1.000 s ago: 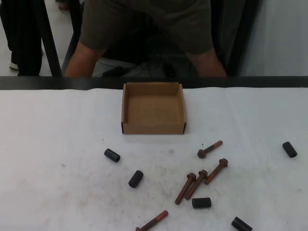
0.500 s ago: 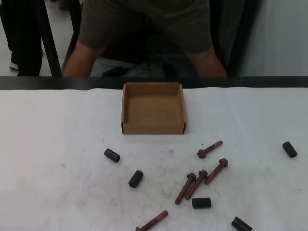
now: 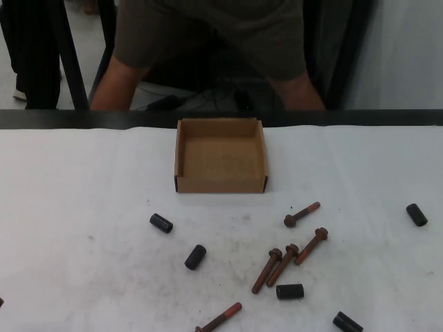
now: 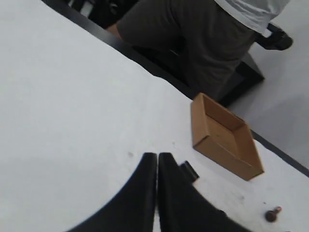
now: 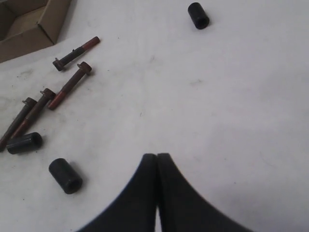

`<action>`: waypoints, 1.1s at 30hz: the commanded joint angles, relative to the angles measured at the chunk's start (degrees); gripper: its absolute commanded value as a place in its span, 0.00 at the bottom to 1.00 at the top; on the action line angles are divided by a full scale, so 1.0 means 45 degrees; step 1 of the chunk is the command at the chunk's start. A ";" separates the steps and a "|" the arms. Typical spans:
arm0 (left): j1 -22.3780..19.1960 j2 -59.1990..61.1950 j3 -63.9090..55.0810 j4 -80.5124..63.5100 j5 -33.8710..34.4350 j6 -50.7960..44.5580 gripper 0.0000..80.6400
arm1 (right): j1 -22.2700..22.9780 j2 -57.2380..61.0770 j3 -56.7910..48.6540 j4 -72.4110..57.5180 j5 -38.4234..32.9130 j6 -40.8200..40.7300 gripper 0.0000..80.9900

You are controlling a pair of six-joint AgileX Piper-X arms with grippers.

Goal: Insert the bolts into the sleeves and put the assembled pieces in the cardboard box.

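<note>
the cardboard box (image 3: 220,184) is sitting open on the white bench (image 3: 69,207), with the bolts (image 3: 266,271) lying loose in front of it on the arms' side and the sleeves (image 3: 195,256) lying scattered around them, all apart from the box. the left hand (image 4: 157,155) is hovering with fingers pressed together, and the right hand (image 5: 157,156) is hovering likewise, gripping nothing.
</note>
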 commanded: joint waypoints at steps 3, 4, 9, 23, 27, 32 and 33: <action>-0.0047 0.0000 -0.0112 -0.0072 0.1036 -0.1067 0.01 | 0.0025 0.0000 -0.0133 -0.0746 -0.0058 0.0671 0.00; -0.0047 0.0000 -0.0112 -0.0072 0.1039 -0.1125 0.01 | 0.0025 0.0000 -0.0133 -0.0899 -0.0058 0.1008 0.00; -0.0047 0.0000 -0.0112 -0.0125 0.0847 -0.1160 0.01 | 0.0025 0.0000 -0.0133 -0.1647 -0.0058 0.3690 0.00; -0.0047 0.0000 -0.0112 -0.3704 0.0273 -0.1662 0.01 | 0.0025 0.0000 -0.0178 -0.5300 -0.4705 0.2136 0.00; -0.0047 0.0000 -0.0112 -0.5981 -0.0605 -0.1050 0.01 | 0.0025 0.0000 -0.0959 -0.4331 -0.4828 0.1374 0.00; -0.0047 0.0000 -0.0112 -0.6015 0.2203 -0.2337 0.01 | 0.0025 0.1113 -0.2250 -0.2957 -0.4828 0.0269 0.00; -0.0047 0.0000 -0.0112 -0.5289 0.2949 -0.2324 0.01 | 0.0025 0.1554 -0.2535 -0.2793 -0.4828 0.0115 0.00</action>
